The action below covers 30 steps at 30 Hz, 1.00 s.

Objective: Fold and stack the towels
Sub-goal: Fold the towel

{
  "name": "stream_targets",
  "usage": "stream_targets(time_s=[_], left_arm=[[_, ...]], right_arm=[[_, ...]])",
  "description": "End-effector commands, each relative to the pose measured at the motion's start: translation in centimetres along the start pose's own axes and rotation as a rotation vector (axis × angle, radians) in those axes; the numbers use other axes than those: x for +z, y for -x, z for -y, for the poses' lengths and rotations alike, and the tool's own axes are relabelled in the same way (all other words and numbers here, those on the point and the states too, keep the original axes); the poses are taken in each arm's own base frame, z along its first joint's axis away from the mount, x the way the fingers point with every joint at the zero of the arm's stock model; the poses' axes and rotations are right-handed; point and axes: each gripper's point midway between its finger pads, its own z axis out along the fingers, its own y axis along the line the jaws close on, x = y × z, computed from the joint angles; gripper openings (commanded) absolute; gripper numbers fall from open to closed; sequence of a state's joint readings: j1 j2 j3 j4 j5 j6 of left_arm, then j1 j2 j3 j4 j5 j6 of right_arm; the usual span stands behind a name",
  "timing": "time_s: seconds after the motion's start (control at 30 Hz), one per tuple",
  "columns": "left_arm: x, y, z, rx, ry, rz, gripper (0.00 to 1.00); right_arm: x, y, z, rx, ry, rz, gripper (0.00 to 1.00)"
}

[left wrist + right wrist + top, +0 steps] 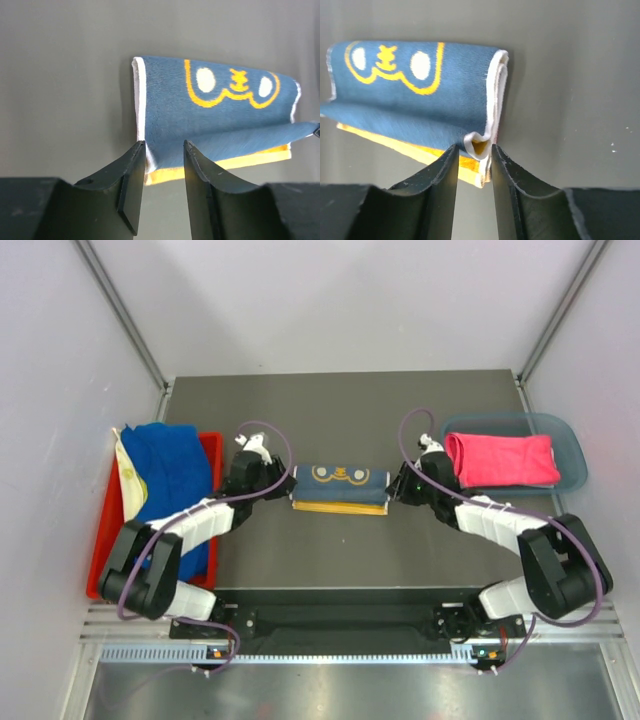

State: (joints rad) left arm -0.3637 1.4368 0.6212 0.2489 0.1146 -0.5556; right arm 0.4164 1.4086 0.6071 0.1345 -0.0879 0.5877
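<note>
A folded towel [340, 483], navy with a yellow pattern and a yellow layer showing along its near edge, lies in the middle of the table. My left gripper [283, 486] stands at its left end and my right gripper [397, 485] at its right end. In the left wrist view the towel [215, 115] has its white-hemmed corner just at the tips of the left gripper [164, 146], whose jaws stand apart. In the right wrist view a curled white hem corner of the towel [420, 100] sits between the tips of the right gripper [474, 148], whose jaws are slightly apart.
A red tray [212, 452] at the left edge holds a crumpled royal blue towel [168, 472] and a cream one [128, 483]. A translucent teal bin [572, 445] at the right holds a folded hot pink towel [500, 458]. Grey walls close in the table.
</note>
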Motion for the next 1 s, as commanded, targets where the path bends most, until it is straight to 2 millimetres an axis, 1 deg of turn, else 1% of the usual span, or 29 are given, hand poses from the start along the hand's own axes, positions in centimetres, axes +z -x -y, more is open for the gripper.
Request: stream_targets(time_s=[0.0,0.13,0.23,0.27,0.3,0.33,0.37,0.4,0.43,0.47,0.53,0.57,0.63,0.67,0.77,0.8,0.97], left_arm=[[-1.9,2.3,1.1,0.024,-0.006,0.053,0.42],[-3.1,3.8,2.0,0.035,-0.013,0.086,0.4],[-2.8,4.3,3.1,0.031,-0.046,0.071,0.38],[-2.3,3.9,3.2,0.027,-0.047,0.049,0.35],[-2.1,4.1,3.6,0.026,-0.054,0.044,0.34],[-1.8,3.6,4.0,0.033,-0.061,0.025,0.33],[-1.2,2.8,3.8,0.037,-0.05,0.001,0.33],[-0.9,2.6,3.9,0.042,-0.047,-0.004,0.33],[-0.5,2.0,4.0,0.051,-0.043,-0.019,0.33],[0.2,1.0,3.4,0.051,-0.021,-0.045,0.33],[0.8,-0.1,3.1,0.052,-0.014,-0.074,0.32],[1.3,-1.2,2.4,0.044,0.002,-0.101,0.32],[1.6,-2.3,1.9,0.042,0.021,-0.125,0.31],[1.8,-3.1,1.3,0.033,0.039,-0.143,0.3],[1.7,-4.2,0.3,0.02,0.073,-0.159,0.28],[1.7,-4.4,0.2,0.017,0.077,-0.164,0.28],[1.8,-5.4,-0.6,0.004,0.107,-0.189,0.27]], right_arm=[[-1.6,2.2,-1.6,-0.009,0.034,0.074,0.33],[-2.6,3.5,-2.8,-0.016,0.037,0.108,0.34],[-2.7,4.0,-3.6,-0.015,0.037,0.114,0.34],[-2.5,3.9,-3.7,-0.017,0.035,0.107,0.34],[-2.2,3.5,-3.6,-0.015,0.024,0.091,0.34],[-2.0,3.7,-3.6,-0.015,0.016,0.089,0.33],[-1.8,3.3,-3.4,-0.013,0.006,0.074,0.34],[-1.3,3.2,-2.7,-0.012,-0.028,0.073,0.34],[-1.1,3.3,-2.5,-0.015,-0.037,0.074,0.35],[-0.8,3.1,-2.4,-0.018,-0.044,0.064,0.36],[0.0,2.7,-2.1,-0.023,-0.061,0.038,0.37],[0.3,2.5,-2.0,-0.019,-0.062,0.031,0.37],[0.8,1.6,-1.9,-0.007,-0.052,0.006,0.37],[0.9,1.3,-2.1,-0.007,-0.049,0.0,0.37],[1.0,-0.3,-1.4,-0.001,-0.063,-0.032,0.34],[1.0,-1.0,-0.9,0.007,-0.072,-0.042,0.31],[0.7,-2.4,0.0,0.017,-0.087,-0.063,0.26]])
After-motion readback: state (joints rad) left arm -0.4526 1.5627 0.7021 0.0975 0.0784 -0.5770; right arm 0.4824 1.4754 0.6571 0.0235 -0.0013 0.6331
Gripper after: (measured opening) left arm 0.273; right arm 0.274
